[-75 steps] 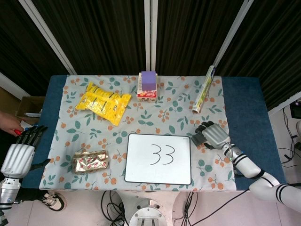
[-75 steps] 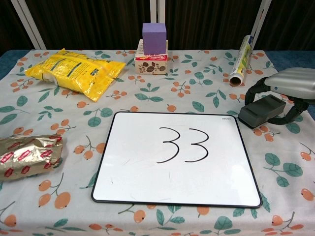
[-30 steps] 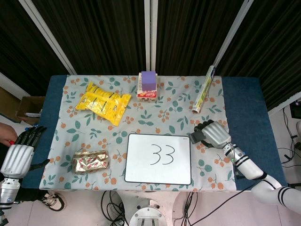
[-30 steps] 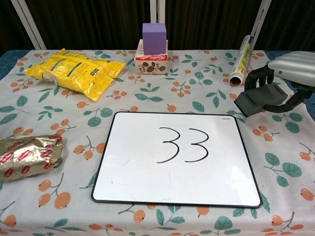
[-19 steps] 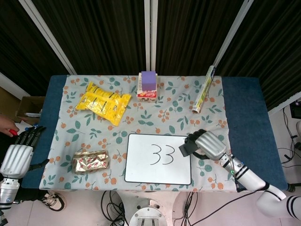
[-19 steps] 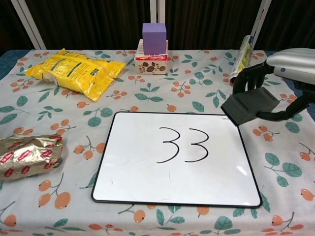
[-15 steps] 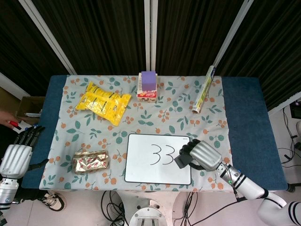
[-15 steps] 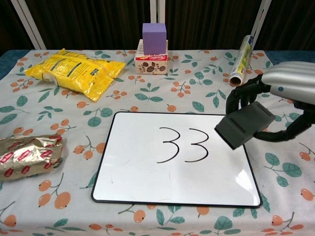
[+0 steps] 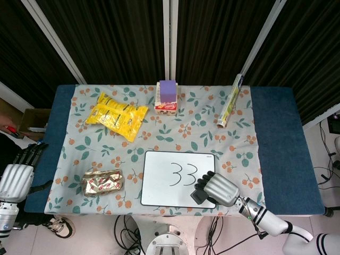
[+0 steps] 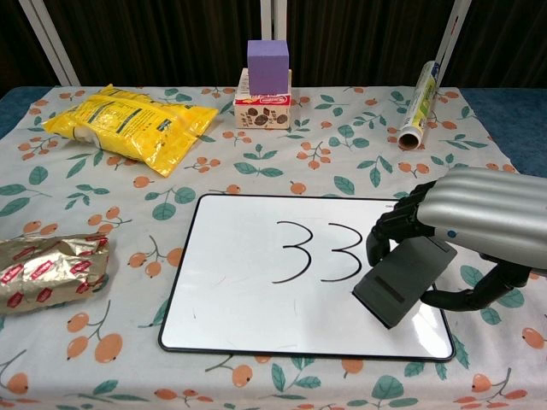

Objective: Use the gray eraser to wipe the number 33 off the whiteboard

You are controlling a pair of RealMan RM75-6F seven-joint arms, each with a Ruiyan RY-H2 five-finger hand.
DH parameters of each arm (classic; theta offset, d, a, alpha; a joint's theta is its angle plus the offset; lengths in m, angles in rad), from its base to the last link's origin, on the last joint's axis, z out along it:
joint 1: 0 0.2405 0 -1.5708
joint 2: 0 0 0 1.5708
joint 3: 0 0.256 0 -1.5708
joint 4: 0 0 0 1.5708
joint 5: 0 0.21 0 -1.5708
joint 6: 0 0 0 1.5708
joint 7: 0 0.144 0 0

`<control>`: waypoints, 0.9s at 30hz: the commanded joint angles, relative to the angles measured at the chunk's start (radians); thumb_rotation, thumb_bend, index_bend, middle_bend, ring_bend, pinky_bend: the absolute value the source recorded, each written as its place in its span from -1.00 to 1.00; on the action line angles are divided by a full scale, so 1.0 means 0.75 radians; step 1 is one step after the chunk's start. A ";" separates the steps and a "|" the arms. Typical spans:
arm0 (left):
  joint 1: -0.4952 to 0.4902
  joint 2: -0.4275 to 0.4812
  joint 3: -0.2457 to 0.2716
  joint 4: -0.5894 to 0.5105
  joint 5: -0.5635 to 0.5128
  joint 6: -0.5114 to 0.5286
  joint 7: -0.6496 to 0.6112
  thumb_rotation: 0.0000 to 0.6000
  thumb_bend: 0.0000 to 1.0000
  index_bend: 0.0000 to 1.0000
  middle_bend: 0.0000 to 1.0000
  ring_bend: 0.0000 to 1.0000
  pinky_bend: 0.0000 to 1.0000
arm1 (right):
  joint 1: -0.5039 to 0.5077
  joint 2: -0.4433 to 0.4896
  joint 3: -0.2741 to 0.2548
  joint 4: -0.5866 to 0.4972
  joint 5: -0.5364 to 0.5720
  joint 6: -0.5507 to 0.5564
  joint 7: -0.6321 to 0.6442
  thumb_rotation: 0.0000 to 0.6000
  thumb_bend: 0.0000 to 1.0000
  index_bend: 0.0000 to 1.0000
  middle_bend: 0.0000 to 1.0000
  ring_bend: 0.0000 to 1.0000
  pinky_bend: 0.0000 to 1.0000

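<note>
The whiteboard (image 9: 159, 186) (image 10: 231, 299) lies flat at the table's near middle, with a black "33" (image 9: 184, 174) (image 10: 318, 251) written on it. My right hand (image 9: 218, 189) (image 10: 479, 218) holds the gray eraser (image 9: 198, 196) (image 10: 402, 280) over the board's near right part, just right of and below the digits. Whether the eraser touches the board I cannot tell. The digits look whole. My left hand (image 9: 17, 177) hangs off the table's left edge, fingers straight, holding nothing; the chest view does not show it.
A yellow snack bag (image 9: 118, 116) (image 10: 128, 124) lies at the back left. A purple block on a small box (image 9: 167, 97) (image 10: 267, 84) stands at the back middle. A foil roll (image 9: 229, 101) (image 10: 419, 104) lies back right, a crinkled packet (image 9: 102, 182) (image 10: 47, 272) near left.
My right hand lifted the eraser from the cloth right of the board and carried it left and nearer, onto the board's lower right area. The left hand barely moved.
</note>
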 commanded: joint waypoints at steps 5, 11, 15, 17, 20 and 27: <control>0.009 0.004 0.001 0.010 -0.003 0.010 -0.009 1.00 -0.88 -0.83 -0.81 -0.85 -0.67 | 0.013 -0.060 0.029 0.026 0.060 -0.060 -0.059 1.00 -0.40 0.74 0.45 0.27 0.40; 0.015 0.008 0.002 0.015 -0.003 0.016 -0.015 1.00 -0.88 -0.83 -0.81 -0.85 -0.67 | 0.030 -0.091 0.052 0.034 0.091 -0.094 -0.099 1.00 -0.39 0.74 0.45 0.27 0.40; 0.017 0.006 0.002 0.015 -0.001 0.019 -0.015 1.00 -0.88 -0.83 -0.81 -0.85 -0.67 | 0.044 -0.110 0.064 0.030 0.121 -0.128 -0.131 1.00 -0.39 0.75 0.46 0.28 0.42; 0.017 0.005 0.002 0.015 -0.001 0.018 -0.015 1.00 -0.89 -0.83 -0.81 -0.85 -0.67 | 0.050 -0.120 0.067 0.032 0.132 -0.143 -0.147 1.00 -0.39 0.75 0.47 0.28 0.42; 0.016 0.006 -0.001 0.016 0.001 0.021 -0.017 1.00 -0.88 -0.83 -0.81 -0.85 -0.67 | 0.058 -0.138 0.071 0.038 0.147 -0.162 -0.172 1.00 -0.39 0.75 0.47 0.28 0.42; 0.019 0.006 0.000 0.025 0.001 0.024 -0.027 1.00 -0.89 -0.83 -0.81 -0.85 -0.67 | 0.066 -0.179 0.091 0.052 0.189 -0.176 -0.209 1.00 -0.39 0.75 0.46 0.28 0.42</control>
